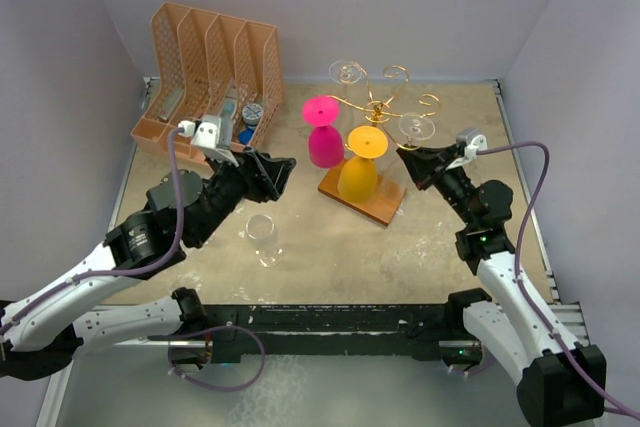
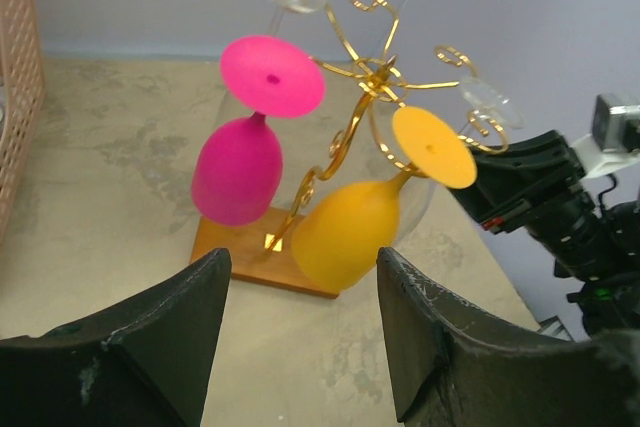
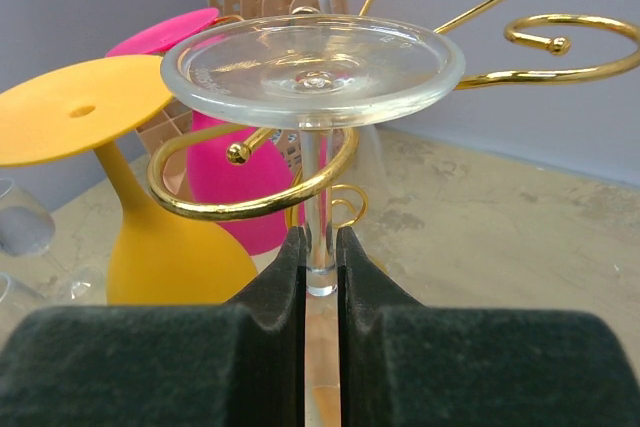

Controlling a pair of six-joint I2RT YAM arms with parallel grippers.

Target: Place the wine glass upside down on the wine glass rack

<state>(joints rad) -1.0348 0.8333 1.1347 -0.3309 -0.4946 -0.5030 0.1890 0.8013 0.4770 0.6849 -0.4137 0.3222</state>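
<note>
My right gripper [image 3: 320, 247] is shut on the stem of a clear wine glass [image 3: 312, 67], held upside down with its foot on top. The stem stands inside a curled gold arm [image 3: 250, 202] of the wine glass rack [image 1: 378, 107]; the foot is just above that curl. In the top view the same glass [image 1: 416, 127] is at the rack's right side, with my right gripper [image 1: 410, 162] below it. My left gripper [image 1: 283, 172] is open and empty, left of the rack, its fingers [image 2: 170, 337] pointing at the wooden base [image 2: 240, 252].
A pink glass [image 1: 324, 142] and an orange glass [image 1: 358, 175] hang upside down on the rack, and a clear one [image 1: 347, 72] at its back. Another clear glass [image 1: 263, 237] stands upright on the table by my left arm. An orange file organizer [image 1: 200, 47] stands at the back left.
</note>
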